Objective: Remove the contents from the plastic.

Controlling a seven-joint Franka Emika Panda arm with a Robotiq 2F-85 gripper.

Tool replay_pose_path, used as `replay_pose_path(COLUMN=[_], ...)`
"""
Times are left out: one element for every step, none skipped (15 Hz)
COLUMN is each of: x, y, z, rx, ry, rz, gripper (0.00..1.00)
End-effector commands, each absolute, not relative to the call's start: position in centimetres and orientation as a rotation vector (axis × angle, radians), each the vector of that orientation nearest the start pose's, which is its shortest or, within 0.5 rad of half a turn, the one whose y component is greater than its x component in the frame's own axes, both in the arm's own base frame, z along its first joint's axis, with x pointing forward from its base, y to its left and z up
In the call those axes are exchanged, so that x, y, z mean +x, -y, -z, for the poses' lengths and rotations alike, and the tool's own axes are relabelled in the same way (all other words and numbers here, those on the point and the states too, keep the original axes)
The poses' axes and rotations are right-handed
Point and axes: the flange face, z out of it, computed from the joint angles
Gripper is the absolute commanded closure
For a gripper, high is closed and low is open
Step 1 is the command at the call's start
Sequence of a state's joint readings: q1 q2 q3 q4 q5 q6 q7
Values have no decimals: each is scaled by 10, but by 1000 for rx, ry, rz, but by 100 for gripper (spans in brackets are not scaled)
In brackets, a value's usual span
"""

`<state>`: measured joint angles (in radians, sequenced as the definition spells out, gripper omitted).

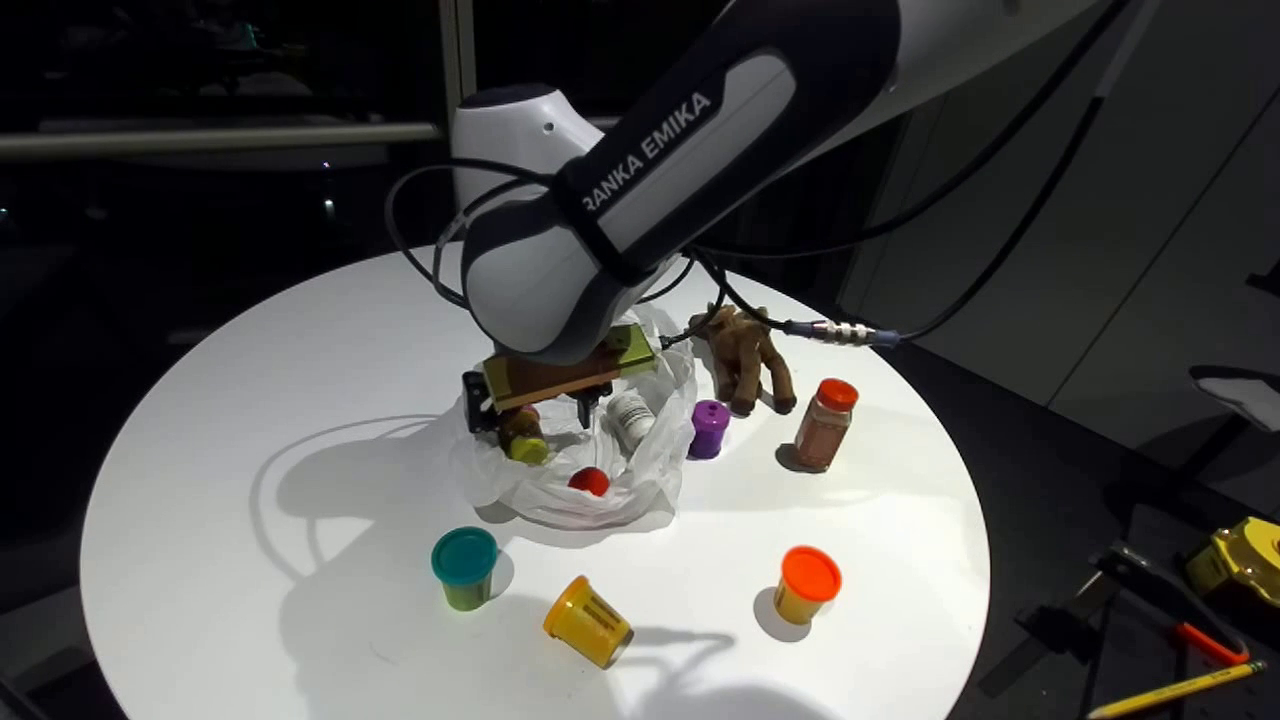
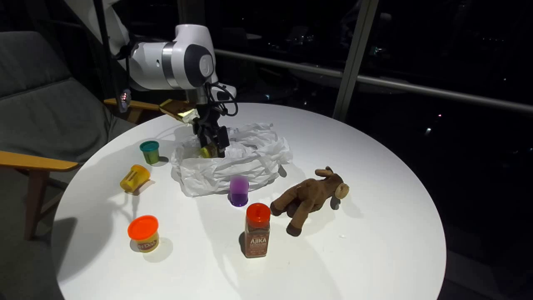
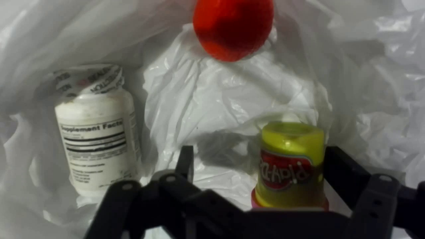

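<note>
Bagged yellow tub (image 3: pixel 289 166) sits between parted jaws.

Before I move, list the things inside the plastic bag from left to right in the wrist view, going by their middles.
White supplement bottle, red round object, yellow Play-Doh tub.

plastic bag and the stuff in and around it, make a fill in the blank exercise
The red-capped bottle is labelled ____ in large letters.
The tub lying on its side outside the plastic bag is coloured ____.
Inside, the white bottle has a label headed "Supplement ____".
The gripper is ____, not shut.
Missing words: AJIKA; yellow; Facts; open.
</note>
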<state>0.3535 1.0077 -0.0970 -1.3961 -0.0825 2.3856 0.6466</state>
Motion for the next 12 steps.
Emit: replay_pose_path(x=[700, 701, 702, 703, 705, 707, 708, 709, 710, 710, 710, 710], y=[-202, -203, -205, -207, -208, -209, -210, -210, -211, -211, -210, -208], z=[-94, -93, -93, -95, -96, -97, -98, -98, -98, -98, -100, -103], rx=[-3225, -3220, -3219, -3214, -3215, -3215, -3215, -3213, -3212, -3210, -3210, -3208], ry=[-468, -468, -466, -463, -464, -460, -458, -453, -453, -451, -455, -462], rz=[71, 77, 100, 117, 146, 158, 172, 169, 171, 169, 170, 172], gripper=[0, 21, 28, 34, 44, 51, 58, 67, 73, 80, 81, 81])
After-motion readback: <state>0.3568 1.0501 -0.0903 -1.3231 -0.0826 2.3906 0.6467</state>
